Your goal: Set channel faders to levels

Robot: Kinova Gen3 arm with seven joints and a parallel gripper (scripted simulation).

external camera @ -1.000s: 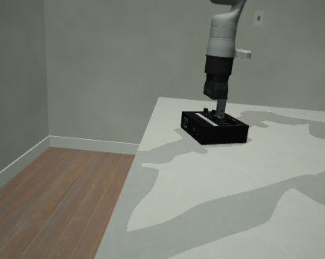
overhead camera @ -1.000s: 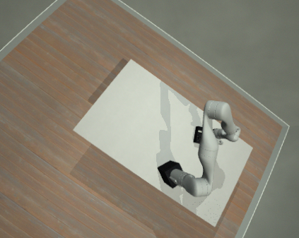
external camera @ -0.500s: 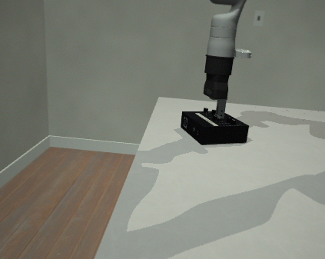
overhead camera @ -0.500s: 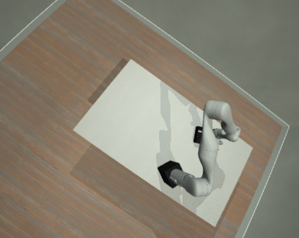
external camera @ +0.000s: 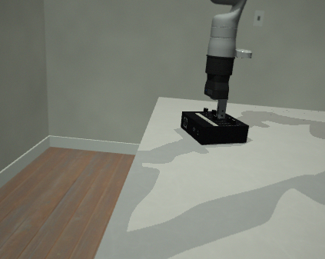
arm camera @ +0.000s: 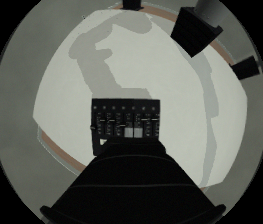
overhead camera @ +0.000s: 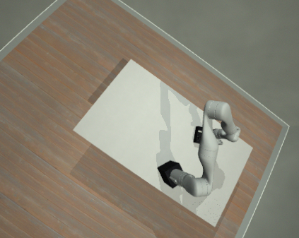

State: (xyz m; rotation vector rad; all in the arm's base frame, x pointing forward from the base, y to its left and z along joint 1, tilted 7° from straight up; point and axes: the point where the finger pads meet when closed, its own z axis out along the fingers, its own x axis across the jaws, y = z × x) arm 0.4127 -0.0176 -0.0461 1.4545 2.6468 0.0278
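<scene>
The black lighting desk (overhead camera: 196, 138) (external camera: 224, 136) (arm camera: 126, 102) stands flat on the table. Its pale tape (external camera: 206, 119) (arm camera: 103, 142) is mostly hidden behind the gripper body in the wrist view, and the written levels are unreadable. Fader caps with white lines show left of the fingers, such as one cap (arm camera: 111, 120), and right of them, such as another cap (arm camera: 144, 119); scale marks are too small to read. My gripper (external camera: 221, 115) (arm camera: 133, 127) is shut and empty, pointing down with its tips low at the fader area. Whether they touch a cap cannot be told.
The white table (overhead camera: 114, 111) (external camera: 181, 213) (arm camera: 176, 100) bears the desk and the arm's black base (overhead camera: 169, 174) (arm camera: 195, 32). The desk stands near one long table edge. The arm partly covers the desk in the top view.
</scene>
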